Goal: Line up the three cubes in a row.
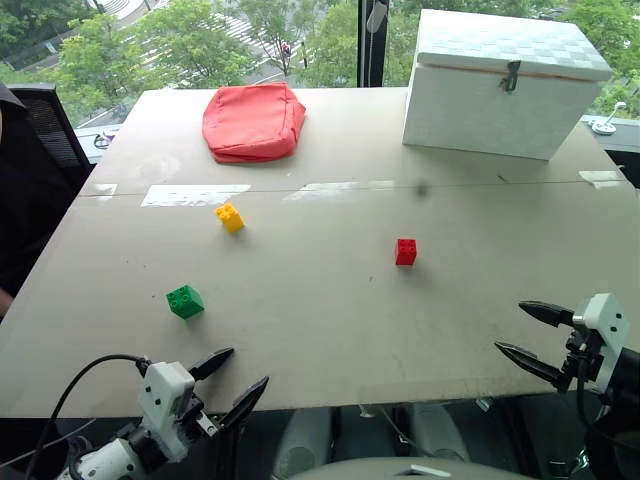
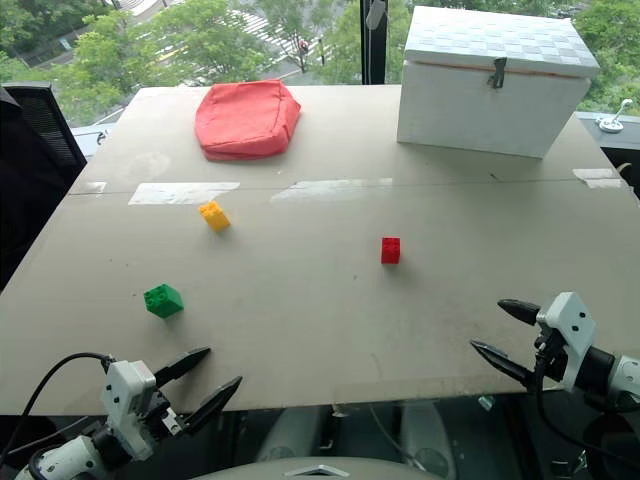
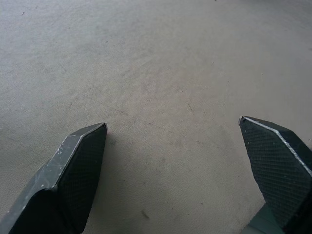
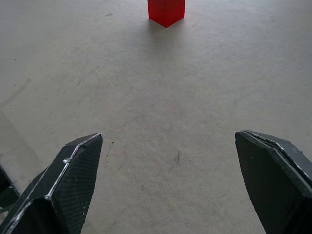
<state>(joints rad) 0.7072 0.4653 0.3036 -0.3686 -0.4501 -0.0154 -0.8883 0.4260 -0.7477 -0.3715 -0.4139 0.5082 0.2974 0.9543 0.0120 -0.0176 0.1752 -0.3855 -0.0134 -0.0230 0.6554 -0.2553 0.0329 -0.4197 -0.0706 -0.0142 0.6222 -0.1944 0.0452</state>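
Observation:
Three small studded cubes lie apart on the grey table (image 1: 330, 300). The yellow cube (image 1: 230, 217) is left of centre and farthest back, the red cube (image 1: 405, 251) sits right of centre, and the green cube (image 1: 185, 301) is nearest, on the left. My left gripper (image 1: 232, 378) hangs open at the table's front edge, below and right of the green cube, with nothing between its fingers. Over the front right edge my right gripper (image 1: 508, 329) is open and empty too; in its wrist view the red cube (image 4: 166, 11) lies ahead of it.
A big white box (image 1: 505, 80) with a latch stands at the back right. A red cushion-like pouch (image 1: 253, 121) lies at the back, left of centre. Strips of clear tape (image 1: 195, 194) run across the table seam. A black chair (image 1: 45, 130) stands off the left side.

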